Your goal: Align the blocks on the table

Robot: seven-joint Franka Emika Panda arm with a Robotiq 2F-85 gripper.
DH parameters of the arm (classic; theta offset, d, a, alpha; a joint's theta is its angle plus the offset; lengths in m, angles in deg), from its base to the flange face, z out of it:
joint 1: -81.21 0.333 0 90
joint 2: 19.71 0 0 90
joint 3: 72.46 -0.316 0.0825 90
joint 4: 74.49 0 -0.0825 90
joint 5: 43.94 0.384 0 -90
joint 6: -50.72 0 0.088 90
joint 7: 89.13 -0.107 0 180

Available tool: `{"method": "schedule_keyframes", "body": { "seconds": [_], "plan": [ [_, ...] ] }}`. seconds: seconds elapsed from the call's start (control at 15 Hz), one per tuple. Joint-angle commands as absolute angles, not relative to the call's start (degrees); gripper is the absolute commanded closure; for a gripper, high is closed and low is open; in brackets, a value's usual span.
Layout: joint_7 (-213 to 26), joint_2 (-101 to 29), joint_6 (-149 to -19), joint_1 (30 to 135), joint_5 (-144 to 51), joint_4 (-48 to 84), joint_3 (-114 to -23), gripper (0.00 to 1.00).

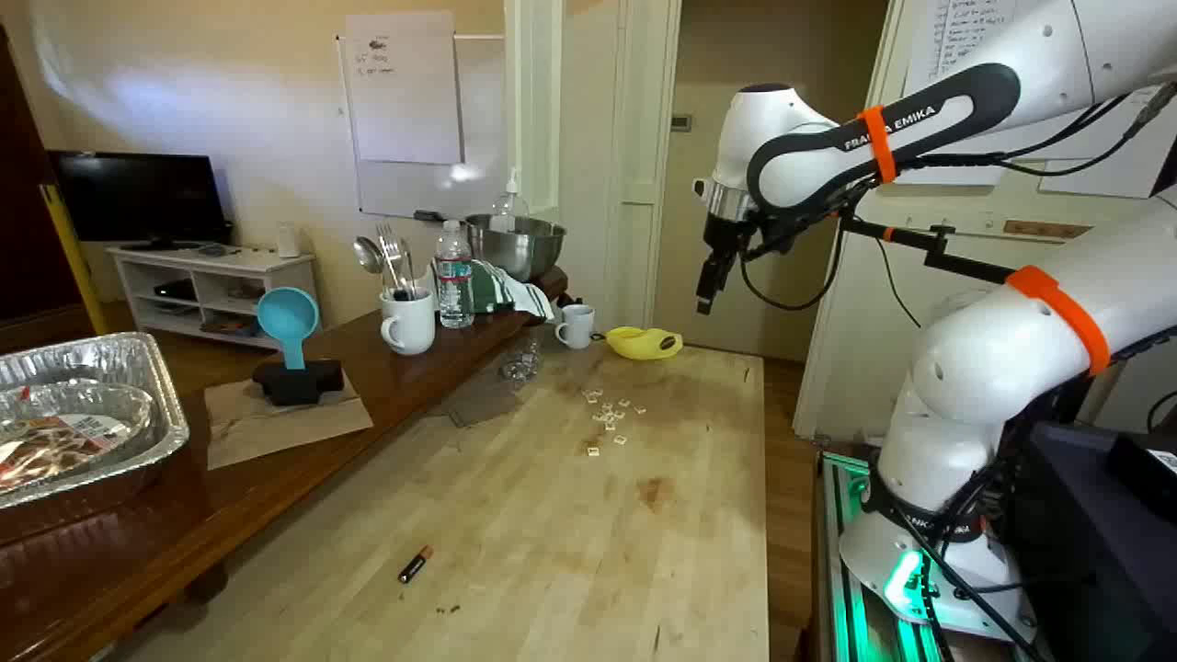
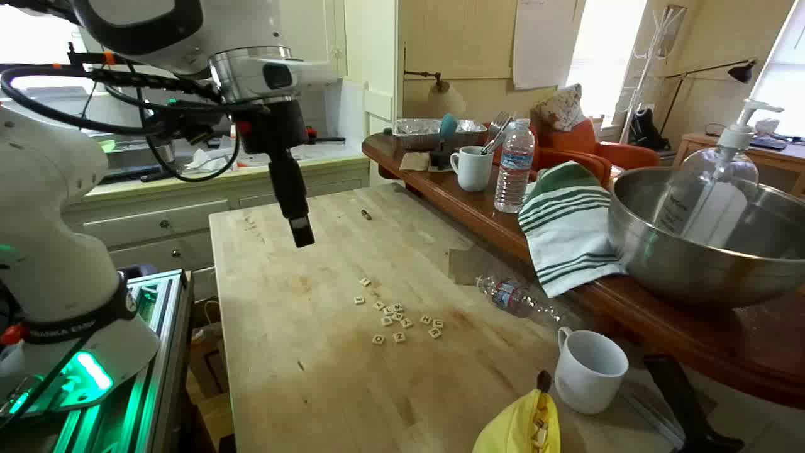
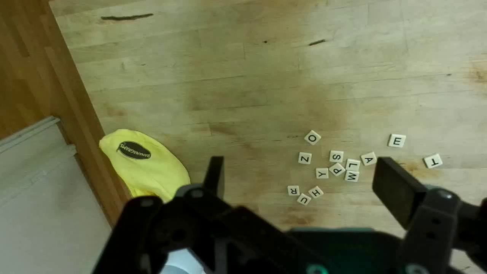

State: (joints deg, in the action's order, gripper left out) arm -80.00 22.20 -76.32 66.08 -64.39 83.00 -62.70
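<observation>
The blocks are small cream letter tiles, loosely scattered face up on the pale wooden table point(image 3: 228, 95). In the wrist view the P tile point(image 3: 337, 169) sits in a tight bunch with S, L, M and Y, and A is close by. R, U and H form a small group below; the Z tile point(image 3: 304, 158) and O tile point(image 3: 312, 137) lie above it. Off to the right are the E tile point(image 3: 397, 140) and T tile point(image 3: 433, 161). High over the table, my gripper point(image 3: 304, 170) is open, its fingers wide apart with nothing held. Both exterior views show the tiles point(image 1: 607, 416) point(image 2: 397, 316).
A yellow pouch point(image 3: 152, 163) rests at one end of the table, near a white mug point(image 2: 591, 371). A crumpled plastic bottle point(image 2: 512, 296) lies along the raised brown counter point(image 1: 368, 405). One battery point(image 1: 416, 564) is on the tabletop. Counter items include a steel bowl point(image 2: 704, 251) and a foil tray point(image 1: 156, 395).
</observation>
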Motion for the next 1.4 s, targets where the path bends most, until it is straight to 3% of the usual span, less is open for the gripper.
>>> {"method": "schedule_keyframes", "body": {
  "seconds": [0.0,0.4,0.8,1.33],
  "plan": [
    [-80.1,22.2,-76.1,66.2,-64.4,82.9,-62.6,0.0],
    [-80.1,22.2,-76.1,66.2,-64.4,82.9,-62.6,0.0],
    [-73.7,9.1,-85.7,77.6,-60.3,82.2,-63.8,0.0],
    [-53.3,-9.2,-99.5,88.5,-41.4,79.0,-58.1,0.0]
  ]
}}
